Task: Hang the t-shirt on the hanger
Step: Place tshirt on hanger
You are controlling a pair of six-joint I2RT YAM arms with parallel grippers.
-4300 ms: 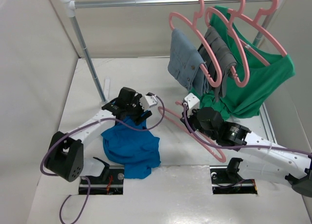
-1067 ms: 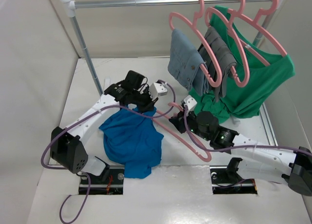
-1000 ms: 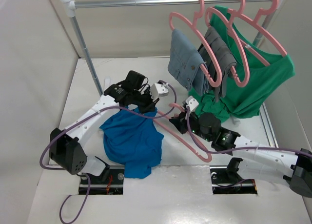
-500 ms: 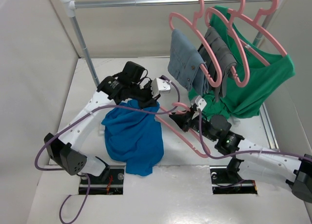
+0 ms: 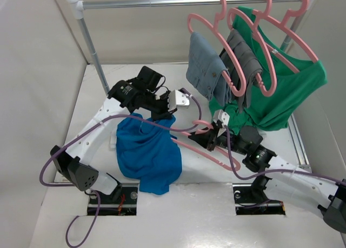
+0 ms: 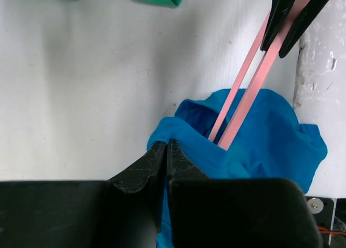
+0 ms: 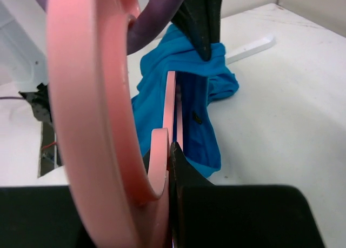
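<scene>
The blue t-shirt [image 5: 148, 156] hangs in a bunch from my left gripper [image 5: 164, 116], its lower part resting on the table. In the left wrist view that gripper [image 6: 166, 143] is shut on the t-shirt's [image 6: 270, 137] collar edge. The pink hanger [image 5: 221, 160] slants from the right, and one end passes into the shirt's opening [image 6: 219, 137]. My right gripper [image 5: 212, 140] is shut on the hanger near its hook. Up close in the right wrist view the hanger [image 7: 92, 96] fills the left side, with the gripper [image 7: 171, 151] clamped on it and the t-shirt [image 7: 162, 91] beyond.
A metal clothes rail [image 5: 162, 0] crosses the back, with its upright pole [image 5: 97, 59] at the left. On it hang pink hangers with a denim garment [image 5: 204, 64], a grey one [image 5: 246, 59] and a large green shirt [image 5: 286, 91] reaching down to the table.
My left gripper has raised the t-shirt's collar and shifted slightly right. My right gripper has moved slightly left and lifted, swinging the hanger so that its end points into the shirt's opening.
</scene>
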